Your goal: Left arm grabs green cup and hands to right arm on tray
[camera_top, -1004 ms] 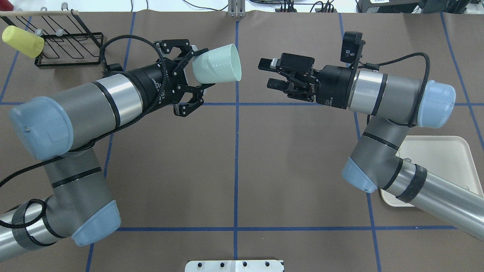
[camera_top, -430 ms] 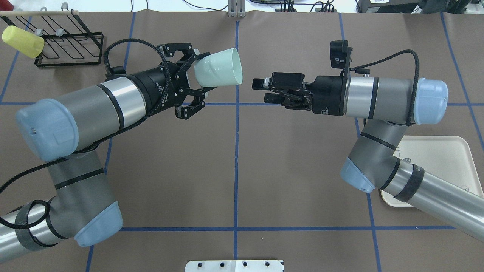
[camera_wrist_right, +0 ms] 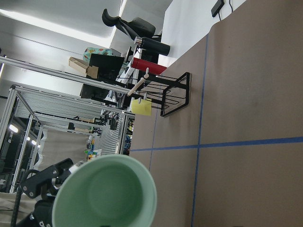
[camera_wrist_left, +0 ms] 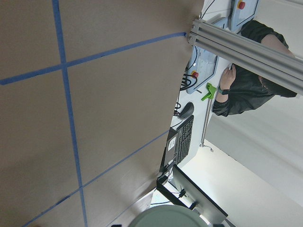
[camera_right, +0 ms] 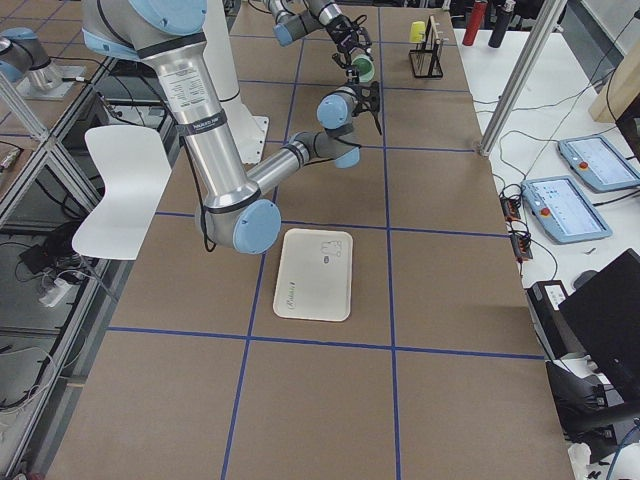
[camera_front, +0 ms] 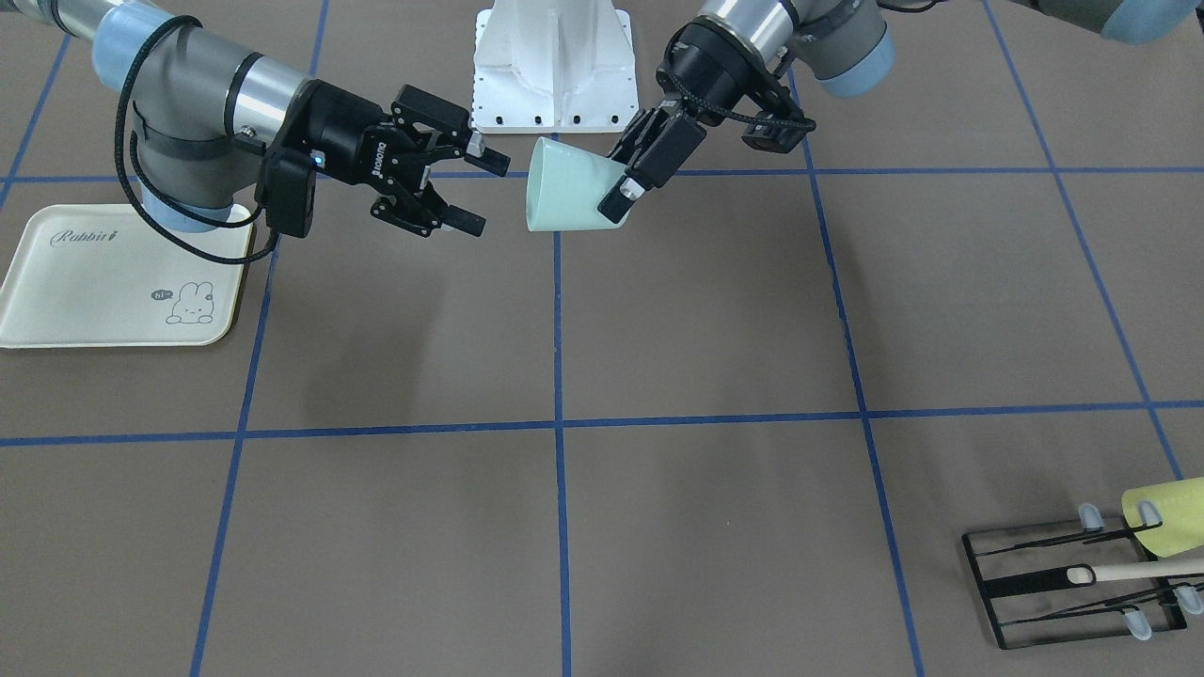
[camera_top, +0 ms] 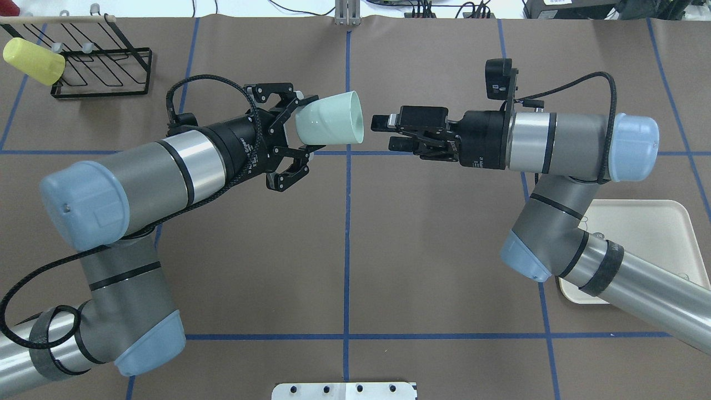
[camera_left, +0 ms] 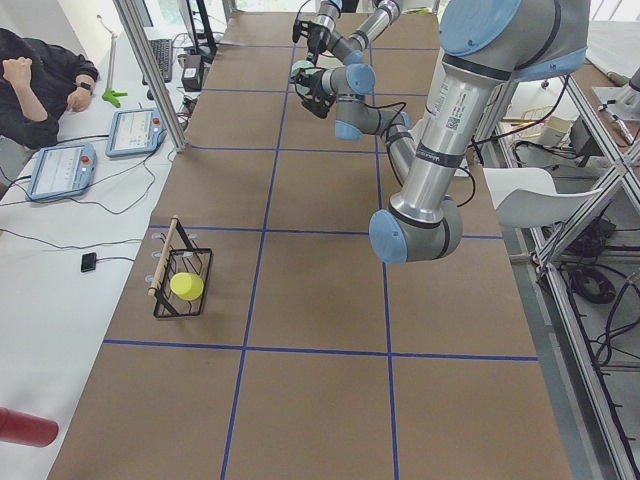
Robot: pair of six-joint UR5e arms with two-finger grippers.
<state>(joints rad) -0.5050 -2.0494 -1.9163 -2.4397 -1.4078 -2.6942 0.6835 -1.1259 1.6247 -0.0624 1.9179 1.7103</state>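
Observation:
My left gripper (camera_top: 304, 123) is shut on the base end of the pale mint-green cup (camera_top: 329, 119) and holds it in the air on its side, mouth toward the right arm. In the front-facing view the cup (camera_front: 562, 196) sits just right of the middle grid line, with the left gripper (camera_front: 621, 193) to the right of it. My right gripper (camera_top: 383, 132) is open and empty, its black fingers level with the cup and just short of the rim; it also shows in the front-facing view (camera_front: 478, 193). The right wrist view looks into the cup's mouth (camera_wrist_right: 104, 194). The cream tray (camera_front: 113, 282) lies under the right arm's elbow.
A black wire rack (camera_top: 100, 66) with a yellow-green cup (camera_top: 33, 60) stands at the far left corner; both also show in the front-facing view, the rack (camera_front: 1072, 583) and cup (camera_front: 1166, 517). The white robot base (camera_front: 555, 66) is at the near edge.
My left arm has carried the cup to the right and slightly nearer, closing the gap to the right gripper. The right gripper swung level and moved left, then stayed nearly still.

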